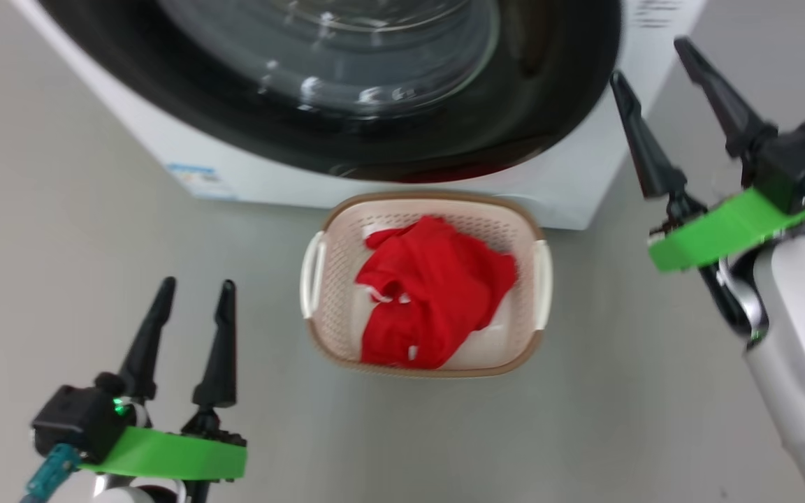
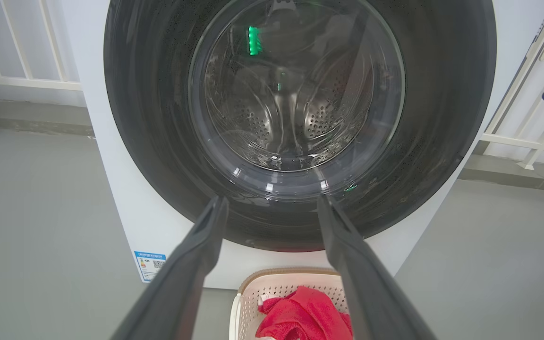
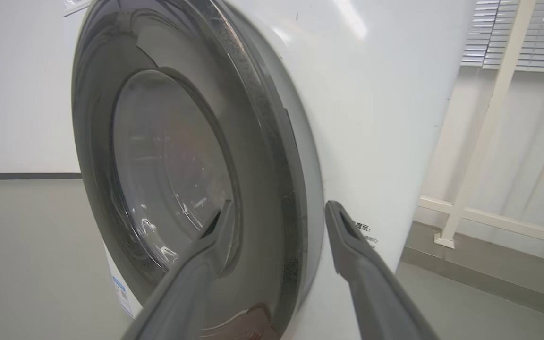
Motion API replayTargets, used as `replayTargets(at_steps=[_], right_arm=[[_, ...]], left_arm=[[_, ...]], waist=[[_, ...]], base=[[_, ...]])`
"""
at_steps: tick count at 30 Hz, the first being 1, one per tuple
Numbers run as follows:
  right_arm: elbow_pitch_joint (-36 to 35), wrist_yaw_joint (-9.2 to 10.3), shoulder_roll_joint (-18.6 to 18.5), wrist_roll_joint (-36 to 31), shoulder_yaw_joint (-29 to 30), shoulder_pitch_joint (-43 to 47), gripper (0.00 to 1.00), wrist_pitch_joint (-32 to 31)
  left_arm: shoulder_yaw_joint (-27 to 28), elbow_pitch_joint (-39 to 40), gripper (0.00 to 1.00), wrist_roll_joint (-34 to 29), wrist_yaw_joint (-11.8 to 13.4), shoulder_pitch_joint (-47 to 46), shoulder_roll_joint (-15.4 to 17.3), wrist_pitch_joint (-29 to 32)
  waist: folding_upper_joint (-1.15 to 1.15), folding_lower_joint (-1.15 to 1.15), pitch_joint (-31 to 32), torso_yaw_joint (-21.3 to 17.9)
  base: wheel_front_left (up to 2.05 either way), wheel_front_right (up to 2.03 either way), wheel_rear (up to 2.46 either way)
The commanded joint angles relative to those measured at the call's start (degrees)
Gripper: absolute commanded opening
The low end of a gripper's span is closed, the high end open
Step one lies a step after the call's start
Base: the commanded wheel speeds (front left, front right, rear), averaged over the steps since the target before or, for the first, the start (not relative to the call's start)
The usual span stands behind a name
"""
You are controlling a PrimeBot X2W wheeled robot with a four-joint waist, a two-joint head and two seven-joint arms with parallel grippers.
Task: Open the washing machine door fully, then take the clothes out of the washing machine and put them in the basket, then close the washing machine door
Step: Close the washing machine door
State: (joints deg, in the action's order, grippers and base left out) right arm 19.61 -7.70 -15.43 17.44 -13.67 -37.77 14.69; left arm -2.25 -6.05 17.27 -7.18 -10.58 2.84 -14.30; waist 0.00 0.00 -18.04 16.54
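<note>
The washing machine door (image 1: 514, 133), black-rimmed with a clear glass bowl, lies flat against the white washing machine (image 1: 270, 175). The steel drum shows through the glass (image 2: 291, 108). On the floor in front stands the cream basket (image 1: 430, 199), and the red clothes (image 1: 430, 300) lie inside it. My left gripper (image 1: 198, 283) is open and empty, low and left of the basket, pointing at the door (image 2: 149, 118). My right gripper (image 1: 648, 59) is open and empty by the door's right edge (image 3: 262, 141). Its fingers (image 3: 347, 245) touch nothing.
Grey floor (image 1: 60, 244) surrounds the basket on the left, right and near sides. A white railing (image 2: 527, 137) runs along the wall on both sides of the machine. A small blue label (image 1: 200, 178) is on the machine's lower left front.
</note>
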Motion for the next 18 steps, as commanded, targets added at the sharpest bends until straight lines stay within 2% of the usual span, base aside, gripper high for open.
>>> replayTargets(at_steps=[1,9,18], right_arm=[[-2.1,0.21,0.7,-0.7,0.0,1.8,1.0,0.3],[-7.4,0.21,2.6,-2.6,5.3,11.2,1.0,0.3],[-11.7,0.21,4.7,-2.7,9.3,20.1,1.0,0.3]], left_arm=[[2.5,1.3,1.0,0.1,-0.3,-0.7,1.5,-0.7],[5.0,1.5,1.0,-1.4,-0.3,0.7,1.9,-0.7],[7.2,1.1,1.0,-3.1,-0.3,3.5,2.8,-0.7]], waist=[[0.0,0.0,3.1,-4.2],[0.0,0.0,7.3,-10.8],[0.0,0.0,11.5,-15.7]], base=[[0.0,0.0,0.0],[0.0,0.0,0.0],[0.0,0.0,0.0]])
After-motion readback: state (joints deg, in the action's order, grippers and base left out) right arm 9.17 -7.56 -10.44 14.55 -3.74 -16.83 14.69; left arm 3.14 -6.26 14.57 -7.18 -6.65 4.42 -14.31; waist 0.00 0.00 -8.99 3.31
